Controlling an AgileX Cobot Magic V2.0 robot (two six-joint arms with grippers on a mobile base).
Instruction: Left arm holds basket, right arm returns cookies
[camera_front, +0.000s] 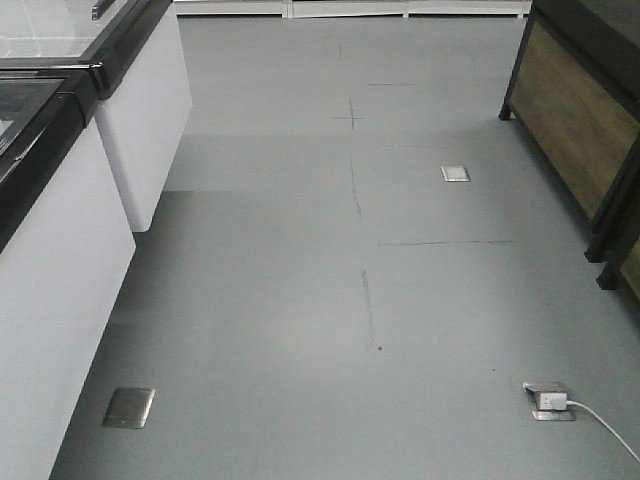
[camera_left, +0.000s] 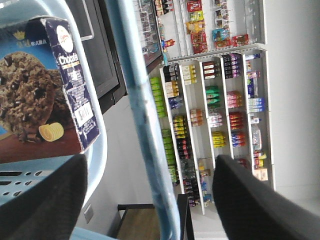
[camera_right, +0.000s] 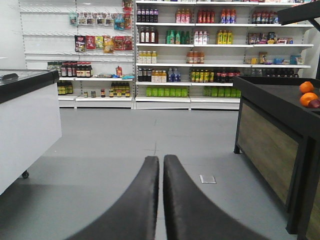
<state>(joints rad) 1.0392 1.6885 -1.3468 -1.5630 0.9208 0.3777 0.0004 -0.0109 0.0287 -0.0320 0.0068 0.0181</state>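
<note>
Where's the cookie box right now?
Left wrist view, upper left: the Chocofello cookie box sits inside the light blue basket, behind its rim, left of the hoop handle that runs between the left gripper fingers.

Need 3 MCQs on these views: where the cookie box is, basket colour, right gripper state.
1. Where is the Chocofello cookie box?
A) on a store shelf
B) in the basket
C) on the floor

2. What colour is the basket?
A) red
B) black
C) light blue

3. What state is the right gripper in?
A) shut, holding nothing
B) shut on the cookie box
C) wide open

Answers:
1. B: the left wrist view shows the box standing inside the basket's rim.
2. C: the rim curving past the box is light blue.
3. A: in the right wrist view the two fingers lie together with nothing between them.
</note>
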